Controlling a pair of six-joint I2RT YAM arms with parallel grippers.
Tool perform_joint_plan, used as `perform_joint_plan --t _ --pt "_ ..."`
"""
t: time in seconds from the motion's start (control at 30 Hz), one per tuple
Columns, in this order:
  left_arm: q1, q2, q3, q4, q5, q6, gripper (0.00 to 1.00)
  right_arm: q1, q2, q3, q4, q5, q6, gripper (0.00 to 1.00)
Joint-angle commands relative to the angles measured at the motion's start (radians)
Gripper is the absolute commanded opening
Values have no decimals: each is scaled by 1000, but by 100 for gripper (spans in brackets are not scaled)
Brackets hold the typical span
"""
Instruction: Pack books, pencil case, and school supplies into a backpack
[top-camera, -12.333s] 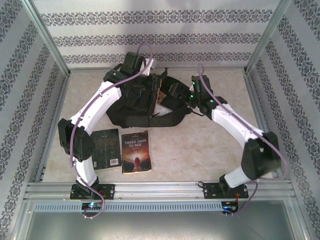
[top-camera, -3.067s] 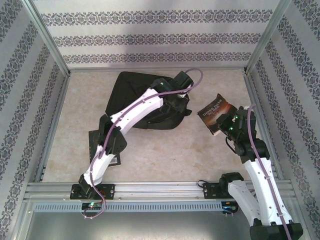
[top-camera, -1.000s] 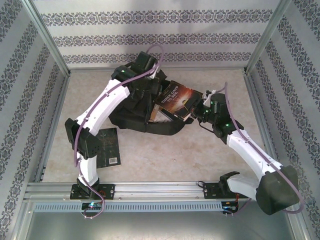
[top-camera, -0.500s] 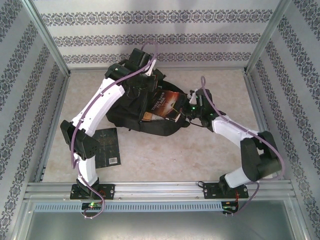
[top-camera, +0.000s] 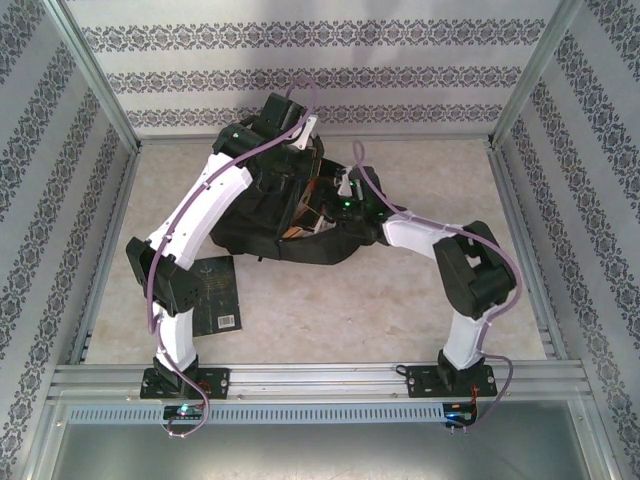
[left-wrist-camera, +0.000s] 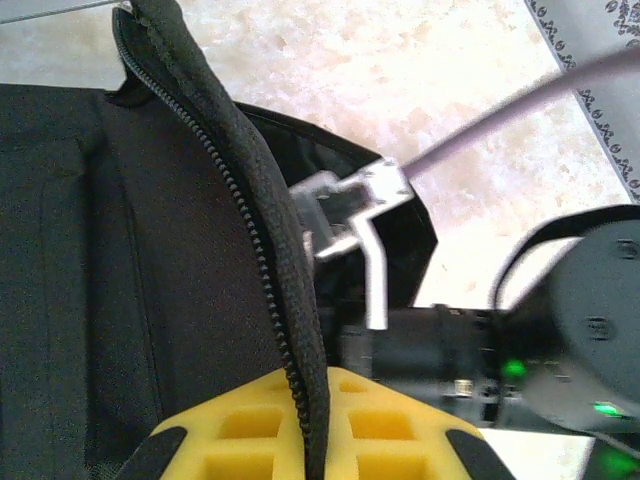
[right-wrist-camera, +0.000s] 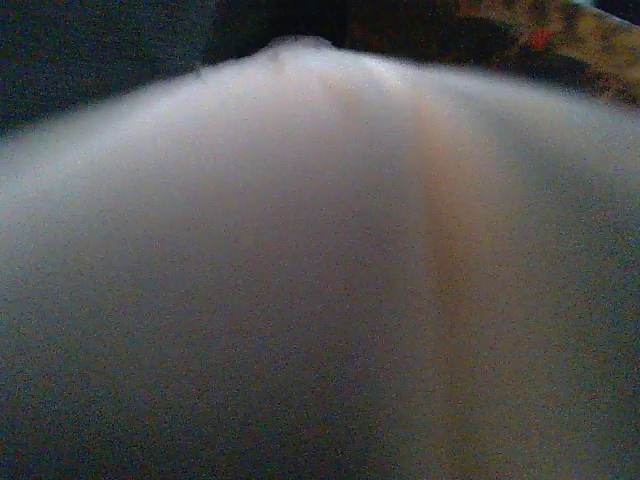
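Top external view: the black backpack (top-camera: 262, 215) lies at the middle of the table's (top-camera: 420, 300) far edge, its mouth turned toward the right side. The left arm reaches from the near left corner over the bag, and the left gripper (top-camera: 298, 150) sits on the far part of the bag's opening. The right gripper (top-camera: 328, 208) is pushed into the mouth from the right; its jaws are hidden in the dark fabric, so their state cannot be told. A brown book edge (top-camera: 313, 192) shows inside the opening, just beside that gripper. A black-covered book (top-camera: 215, 295) lies flat near the left edge, partly under the left arm.

Left wrist view: the left gripper's (left-wrist-camera: 312, 440) yellow fingers (left-wrist-camera: 245, 435) are closed tight on the zippered rim (left-wrist-camera: 265, 250) of the backpack (left-wrist-camera: 100, 250), holding it upright. The right arm (left-wrist-camera: 590, 330) stands just beyond the rim.

Right wrist view: a pale, blurred surface (right-wrist-camera: 300, 250) lies close against the lens, with dark fabric above it; the fingers cannot be made out.
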Motion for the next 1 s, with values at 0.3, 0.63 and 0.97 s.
perform_joint_plan --t 0.3,0.63,0.97 --pt "30 -3 34 64 43 -20 0 25 14 73 -107 118 -80 98" --pt "4 46 26 110 145 -82 0 0 -394 -212 -239 401 -218 98" --pt "-165 106 35 128 170 -96 0 -22 -893 -406 -658 936 -182 95"
